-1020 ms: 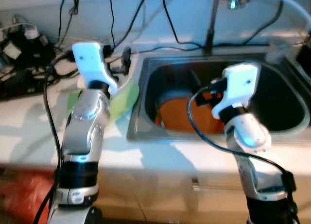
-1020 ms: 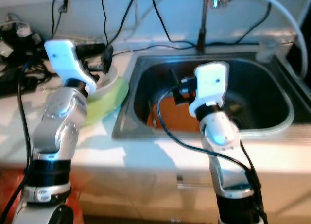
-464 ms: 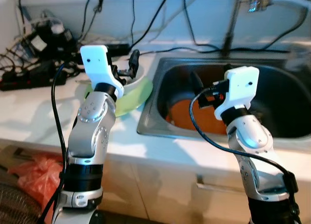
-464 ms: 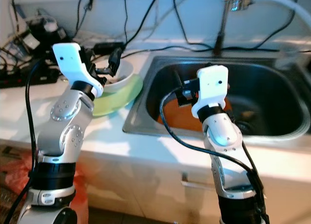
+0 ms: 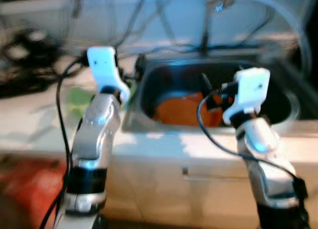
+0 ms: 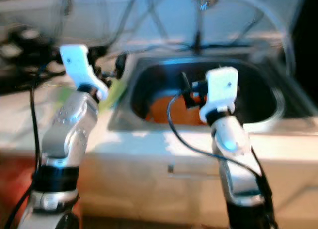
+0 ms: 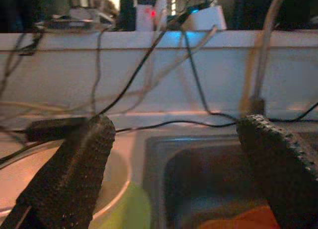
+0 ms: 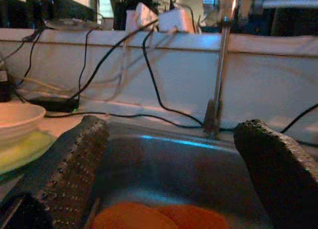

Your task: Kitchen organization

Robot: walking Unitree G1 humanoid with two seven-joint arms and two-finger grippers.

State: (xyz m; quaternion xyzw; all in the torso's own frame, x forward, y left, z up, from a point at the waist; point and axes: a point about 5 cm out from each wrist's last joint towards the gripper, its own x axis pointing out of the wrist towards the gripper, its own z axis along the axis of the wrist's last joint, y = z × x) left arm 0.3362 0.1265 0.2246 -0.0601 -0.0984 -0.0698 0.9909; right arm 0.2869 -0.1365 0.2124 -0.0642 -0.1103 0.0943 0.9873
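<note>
A robot stands at the sink (image 5: pixel 278 107) with both arms raised and nothing yet in hand; the head views have gone blurred and swung since half a second ago, so the camera has moved (the things on the bench (image 5: pixel 35 124) appear to lie where they did); against the sink, the arms hold much the same pose as before, which suggests the robot is adjusting its stance rather than starting a grasp. The left gripper (image 7: pixel 174 174) hangs over the bench just beside the sink's left rim, its fingers spread wide and empty; the right gripper (image 8: pixel 171 189) is poised above the sink basin, likewise wide open and holding nothing. The orange plate (image 5: pixel 181 109) lies in the bottom of the sink, below and ahead of the right gripper; the white bowl (image 8: pixel 17 120) sits on a green plate (image 7: pixel 126 211) on the bench, just left of the sink and near the left gripper. Judged from this, tidying has not begun; either dish is within reach, and the blur would make a grasp risky now.
</note>
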